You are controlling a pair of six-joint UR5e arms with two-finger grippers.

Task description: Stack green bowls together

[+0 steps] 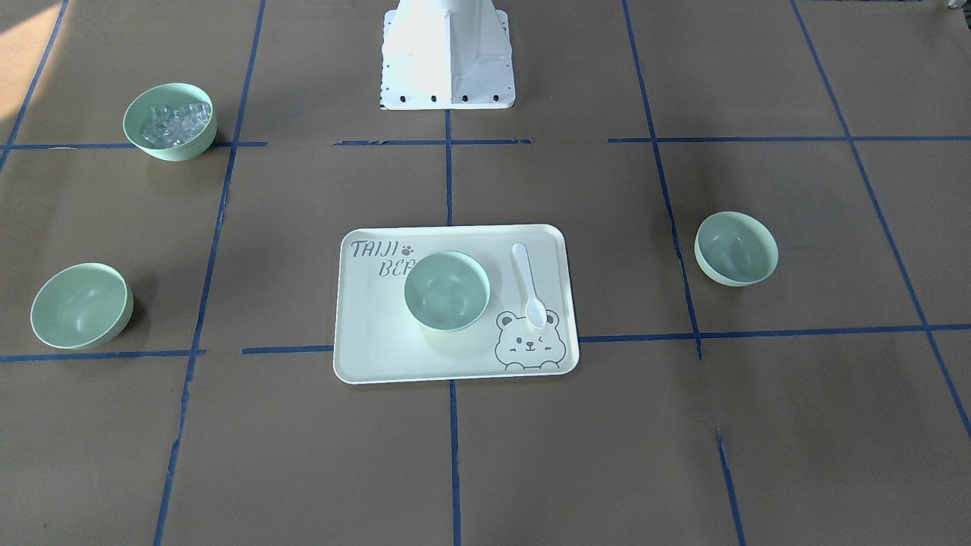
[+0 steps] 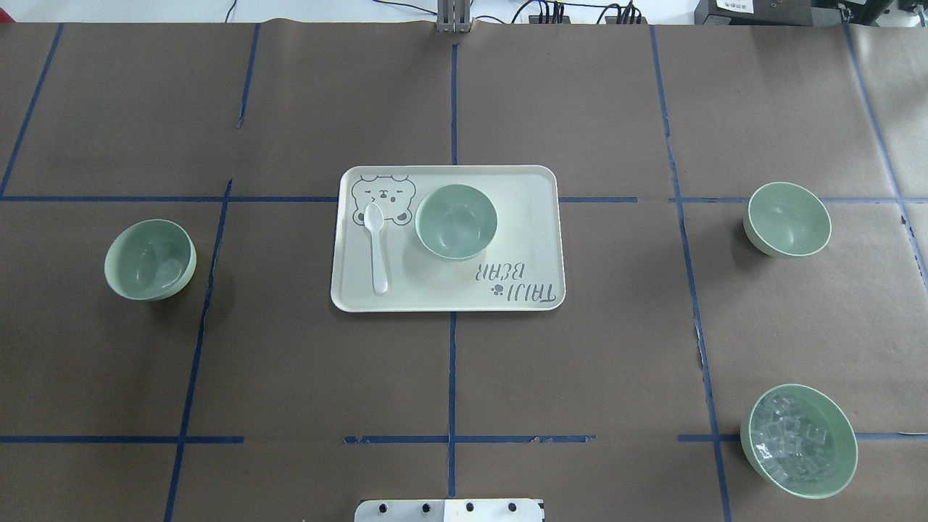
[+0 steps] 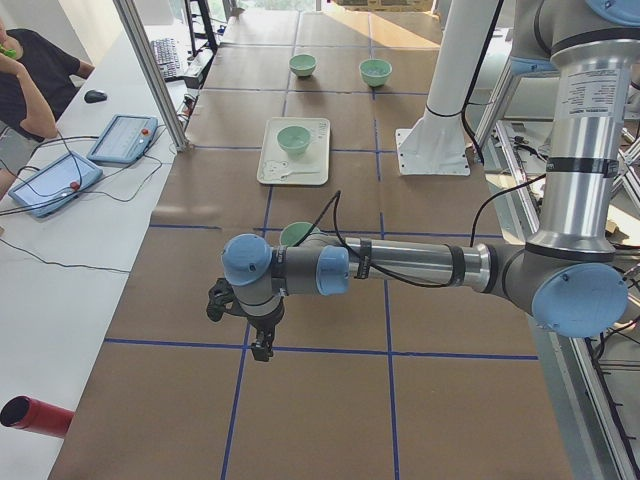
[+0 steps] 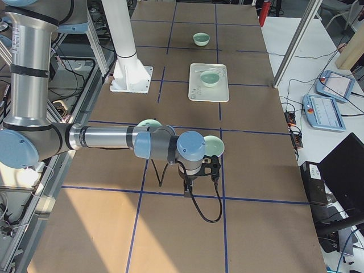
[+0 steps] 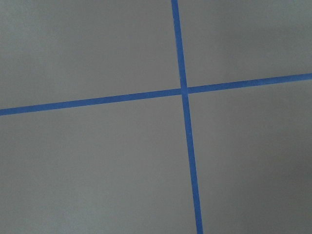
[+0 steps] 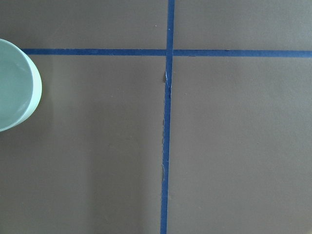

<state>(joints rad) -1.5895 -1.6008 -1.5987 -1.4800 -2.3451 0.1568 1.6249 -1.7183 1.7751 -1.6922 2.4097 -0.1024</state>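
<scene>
The left gripper (image 3: 262, 345) and right gripper (image 4: 187, 190) hang well apart from the bear-print tray (image 2: 522, 217), and whether they are open is impossible to tell. 1 green bowl (image 2: 456, 221) sits on the tray; the left bowl (image 2: 150, 259) and right bowl (image 2: 788, 219) flank it. Rim grasps and centred lowering look advisable.

The table (image 2: 580, 362) is covered in matt brown paper, smooth apart from faint creases, and gridded with strips of blue tape (image 2: 451, 377) whose edges are frayed in places. The green bowl at the left edge (image 2: 150, 259), the green bowl on the tray (image 2: 456, 221) and the green bowl at the right edge (image 2: 788, 218) look like smooth plastic with a soft satin sheen. A fourth bowl (image 2: 834, 464) of the same finish holds clear, glassy cubes (image 2: 790, 435). The pale tray (image 2: 522, 217) is smooth plastic with a printed bear, the spoon (image 2: 376, 246) glossy white plastic. The robot base (image 1: 447, 61) is glossy white painted metal. The left arm (image 3: 410, 262) has brushed silver metal tubes and blue plastic joint caps (image 3: 246, 260).
</scene>
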